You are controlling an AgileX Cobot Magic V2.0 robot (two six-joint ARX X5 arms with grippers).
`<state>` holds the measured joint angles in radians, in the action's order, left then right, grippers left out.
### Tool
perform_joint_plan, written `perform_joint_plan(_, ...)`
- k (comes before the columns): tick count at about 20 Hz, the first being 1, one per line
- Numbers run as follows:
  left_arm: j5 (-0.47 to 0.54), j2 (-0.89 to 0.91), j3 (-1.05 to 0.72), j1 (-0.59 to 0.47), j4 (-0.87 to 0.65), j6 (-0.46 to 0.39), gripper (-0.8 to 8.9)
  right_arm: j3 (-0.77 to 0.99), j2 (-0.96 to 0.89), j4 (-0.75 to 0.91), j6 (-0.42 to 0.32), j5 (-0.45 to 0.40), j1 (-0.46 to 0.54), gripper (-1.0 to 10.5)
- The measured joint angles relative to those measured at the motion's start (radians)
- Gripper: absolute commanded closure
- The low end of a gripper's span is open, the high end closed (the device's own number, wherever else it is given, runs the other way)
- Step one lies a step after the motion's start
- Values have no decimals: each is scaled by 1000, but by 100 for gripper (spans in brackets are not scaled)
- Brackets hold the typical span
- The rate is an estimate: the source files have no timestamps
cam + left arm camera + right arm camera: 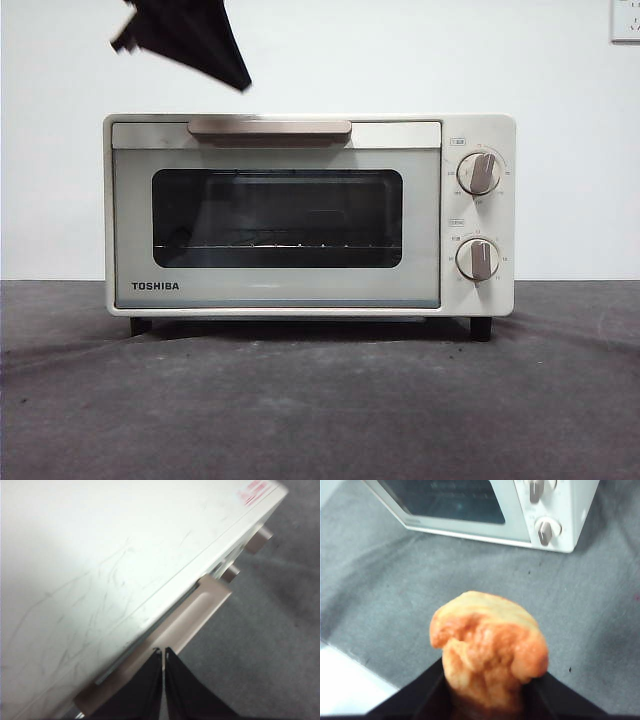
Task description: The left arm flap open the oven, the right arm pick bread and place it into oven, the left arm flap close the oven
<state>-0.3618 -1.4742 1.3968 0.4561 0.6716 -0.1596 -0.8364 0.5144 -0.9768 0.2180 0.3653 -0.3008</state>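
The cream-white TOSHIBA oven [300, 215] stands in the middle of the table with its dark glass door shut. My left gripper [163, 651] is shut and empty, its tips just above the beige bar handle [195, 615] at the door's top. In the front view it shows as a black tip [238, 80] above the handle [268, 128], apart from it. My right gripper [490, 680] is shut on the golden-orange bread [487, 645] and holds it above the cloth in front of the oven [470, 505]. The bread and the right gripper are out of the front view.
A grey cloth [320, 400] covers the table. Two knobs [480, 172] sit on the oven's right panel. A white wall stands behind, with an outlet [625, 20] at the top right. A white strip [345, 690] shows past the cloth's edge in the right wrist view.
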Motion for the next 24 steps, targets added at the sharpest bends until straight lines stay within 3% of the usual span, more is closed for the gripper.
perform_joint_plan(9, -5, -71, 11, 0, -21, -14, 804, 0, -17, 0, 0, 0, 0, 794)
perform_joint_plan(16, -7, -71, 26, 18, 54, -15, 803, 0, -17, 0, 0, 0, 0, 794)
perform_joint_plan(24, 76, -62, 34, 85, 148, -26, 803, 0, -17, 0, 22, 0, 0, 794)
